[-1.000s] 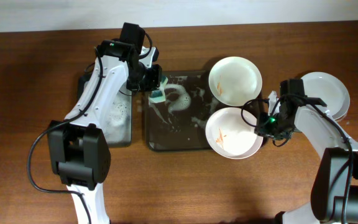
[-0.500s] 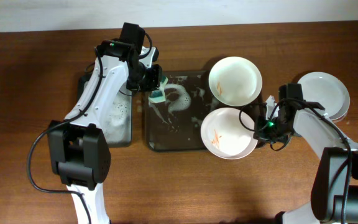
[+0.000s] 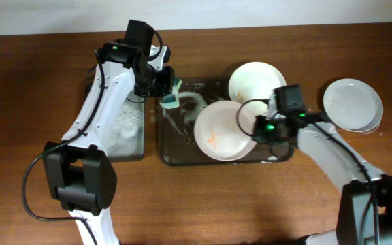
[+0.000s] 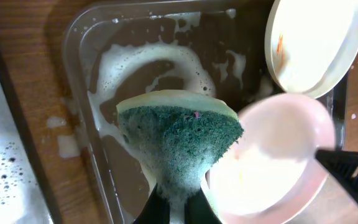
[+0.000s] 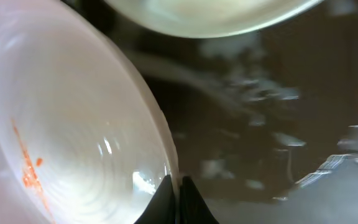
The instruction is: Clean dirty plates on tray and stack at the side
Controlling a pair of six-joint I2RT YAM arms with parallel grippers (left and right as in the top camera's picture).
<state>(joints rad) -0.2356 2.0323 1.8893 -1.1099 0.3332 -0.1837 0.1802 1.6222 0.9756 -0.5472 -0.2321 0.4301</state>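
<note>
Over the tray (image 3: 172,155), the right pincer (image 5: 178,186) pinched the smeared plate (image 3: 216,133). The left pincer (image 4: 176,208), gripping the sponge (image 4: 179,134) beside it, probably scrubs next.

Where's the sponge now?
Overhead view: the sponge is pinched in the left end effector over the upper-left corner of the tray, left of the smeared plate.

Three round white plates (image 3: 222,129) (image 3: 257,85) (image 3: 351,103), two of them streaked with orange. One dark rectangular tray (image 3: 163,153). One narrower dark tub (image 3: 131,146). One green-and-yellow sponge (image 3: 171,102). Two white robot arms (image 3: 107,88) (image 3: 325,146), one pair of jaws apiece. One wooden surface (image 3: 33,82) underneath.
</note>
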